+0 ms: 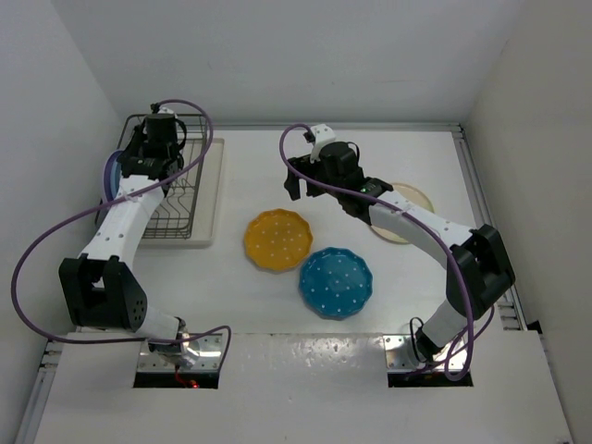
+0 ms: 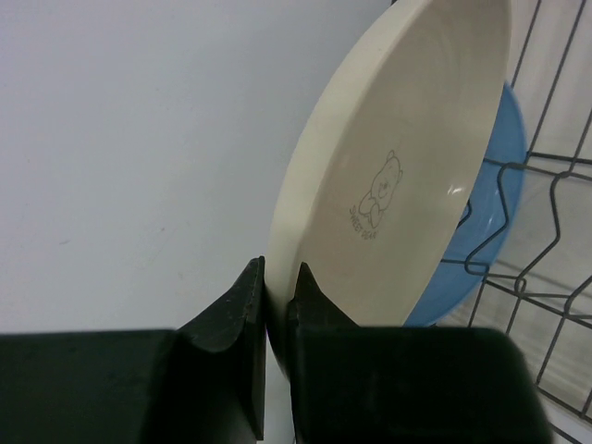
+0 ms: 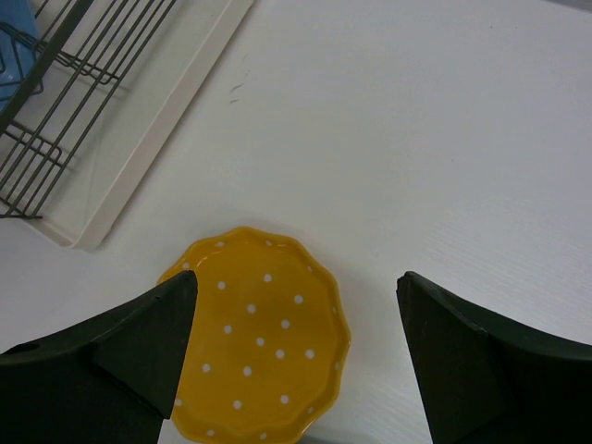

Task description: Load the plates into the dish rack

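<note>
Surface [image 1: 416,148]: white and matte, evenly lit.
Back wall [image 1: 277,55]: plain white, joined to the surface's far edge.
Left wall [image 1: 46,120]: plain white, slightly shaded.
Right wall [image 1: 546,129]: plain white, greyer.
Metal strip [image 1: 305,356]: set along the far edge, glare caught.

Overhead from behind, wrist views close (all share dish rack [image 1: 180,199])

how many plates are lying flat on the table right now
3: yellow dotted plate mid-table, teal dotted plate nearer and right of it, cream plate far right, partly under the right arm. The left end effector holds another, the bear-marked plate, at the dish rack.
</note>
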{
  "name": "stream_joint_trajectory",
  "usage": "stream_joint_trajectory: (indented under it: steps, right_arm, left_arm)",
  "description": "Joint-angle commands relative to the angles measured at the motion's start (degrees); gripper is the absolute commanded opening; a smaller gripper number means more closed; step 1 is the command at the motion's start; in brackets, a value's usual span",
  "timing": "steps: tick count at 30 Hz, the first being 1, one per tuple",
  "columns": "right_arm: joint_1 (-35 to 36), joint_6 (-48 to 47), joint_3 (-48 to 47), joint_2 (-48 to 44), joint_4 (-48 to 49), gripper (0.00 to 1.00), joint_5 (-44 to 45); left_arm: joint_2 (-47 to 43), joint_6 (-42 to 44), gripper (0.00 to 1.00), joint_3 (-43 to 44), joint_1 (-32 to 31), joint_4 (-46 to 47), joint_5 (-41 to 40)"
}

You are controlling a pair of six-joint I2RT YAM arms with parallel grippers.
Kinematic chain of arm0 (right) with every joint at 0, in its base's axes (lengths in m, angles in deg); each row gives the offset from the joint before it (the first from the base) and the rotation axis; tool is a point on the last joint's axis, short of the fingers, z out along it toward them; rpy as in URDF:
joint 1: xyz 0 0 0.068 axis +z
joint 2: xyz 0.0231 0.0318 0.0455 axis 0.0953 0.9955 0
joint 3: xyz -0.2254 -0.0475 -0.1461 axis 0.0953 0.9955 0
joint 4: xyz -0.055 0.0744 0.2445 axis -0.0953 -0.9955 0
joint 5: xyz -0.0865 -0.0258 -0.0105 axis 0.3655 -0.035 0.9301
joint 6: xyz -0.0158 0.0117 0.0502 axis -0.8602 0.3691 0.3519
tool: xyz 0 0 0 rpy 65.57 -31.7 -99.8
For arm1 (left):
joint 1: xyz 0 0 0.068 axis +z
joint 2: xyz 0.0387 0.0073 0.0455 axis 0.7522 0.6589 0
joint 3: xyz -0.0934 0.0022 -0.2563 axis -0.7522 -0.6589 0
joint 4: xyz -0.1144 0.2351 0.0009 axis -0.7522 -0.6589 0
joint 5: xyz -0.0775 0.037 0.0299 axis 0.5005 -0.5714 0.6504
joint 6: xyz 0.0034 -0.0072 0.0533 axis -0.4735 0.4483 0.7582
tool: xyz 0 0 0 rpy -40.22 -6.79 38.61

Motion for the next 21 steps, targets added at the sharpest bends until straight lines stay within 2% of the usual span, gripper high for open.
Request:
stream_joint_trajectory:
  steps: [1,6,12,21]
  right_arm:
    - [-0.33,-0.83,-1.39,-0.79,1.35,0.89,0.10]
    - [-0.58,-0.74,-1.65,-0.61,1.35,0.89,-0.08]
    - [-0.50,-0.91,-1.22,-0.97,-0.24,0.89,0.10]
    - [-0.50,-0.91,-1.22,-1.14,-0.06,0.89,0.01]
  left_arm:
    - [-2.16,1.72,0.00,-0.46,0.57,2.62,-4.40]
    - [-2.16,1.72,0.00,-0.99,0.57,3.14,-4.40]
    - [-2.16,-2.31,0.00,-2.92,0.57,0.59,0.43]
    - [-1.64,-1.71,0.00,-7.49,1.62,2.88,-0.71]
